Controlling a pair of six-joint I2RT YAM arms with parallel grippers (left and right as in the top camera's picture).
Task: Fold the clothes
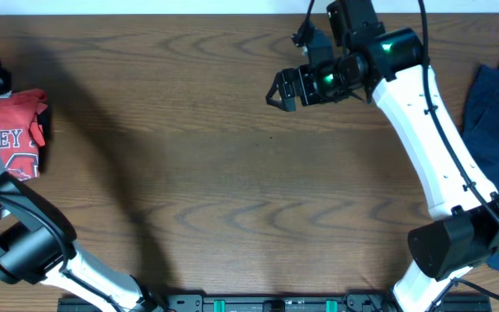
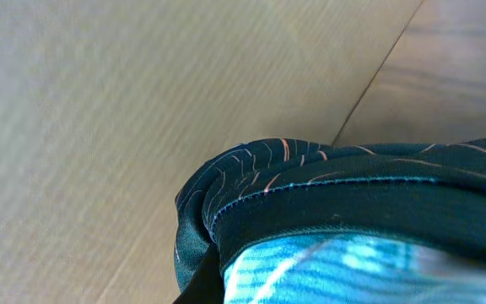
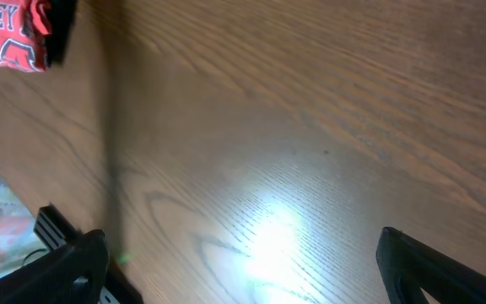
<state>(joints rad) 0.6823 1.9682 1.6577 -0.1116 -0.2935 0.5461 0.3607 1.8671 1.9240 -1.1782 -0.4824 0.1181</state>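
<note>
Closest to us, the left arm (image 1: 24, 243) bends away past the left edge of the table (image 1: 232, 199). The left gripper is clamped tight on the black jersey (image 2: 344, 194). We see that cloth bunched right at the wrist camera, with thin wavy lines outside and the bright blue inside showing below the hem. It hangs over a pale surface and hides the fingers themselves. Further back, a red shirt (image 1: 20, 130) with white letters lies at the left edge and a blue garment (image 1: 496, 95) at the right edge. Farthest off, the right gripper (image 1: 277, 91) hovers above the wood, fingers spread wide, holding nothing.
</note>
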